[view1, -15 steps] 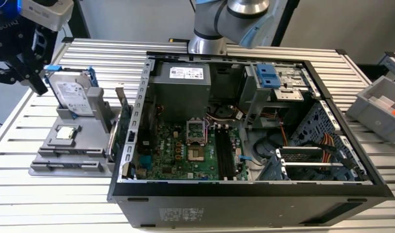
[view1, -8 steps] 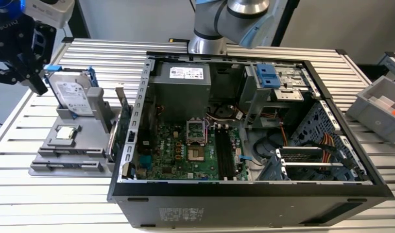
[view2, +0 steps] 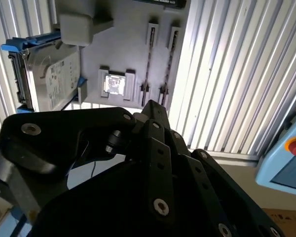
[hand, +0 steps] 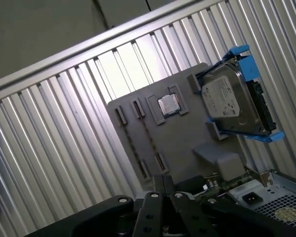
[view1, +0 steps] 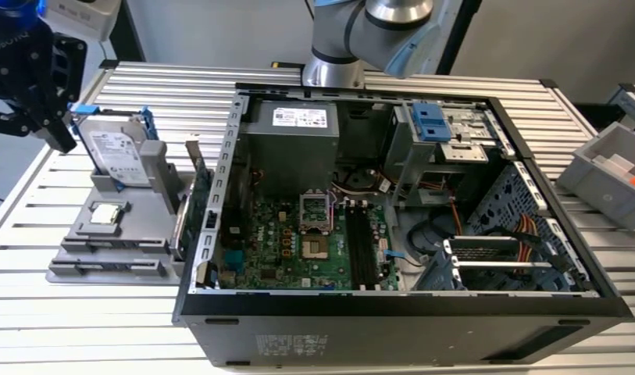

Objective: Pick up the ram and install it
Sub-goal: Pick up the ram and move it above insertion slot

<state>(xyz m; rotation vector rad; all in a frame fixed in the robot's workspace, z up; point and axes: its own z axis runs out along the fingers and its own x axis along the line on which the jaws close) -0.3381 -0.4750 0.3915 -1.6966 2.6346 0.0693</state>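
Note:
The ram (view1: 195,195) is the two thin, dark sticks standing on edge in the narrow holders at the front of the grey fixture (view1: 98,258). My gripper (view1: 62,141) hangs high above the fixture's front part, well above the ram and apart from it. In both wrist views its fingers (hand: 164,178) (view2: 153,104) meet with nothing between them. Below them lie the fixture's two narrow ram holders (view2: 160,54). The black memory slots (view1: 361,250) run along the green motherboard inside the case.
A silver hard drive (view1: 119,156) with blue clips stands upright on the fixture, and a small square chip (view1: 107,212) lies beside it. A grey bin (view1: 609,172) sits at the exterior view's right. The arm's base (view1: 333,70) rises behind the case.

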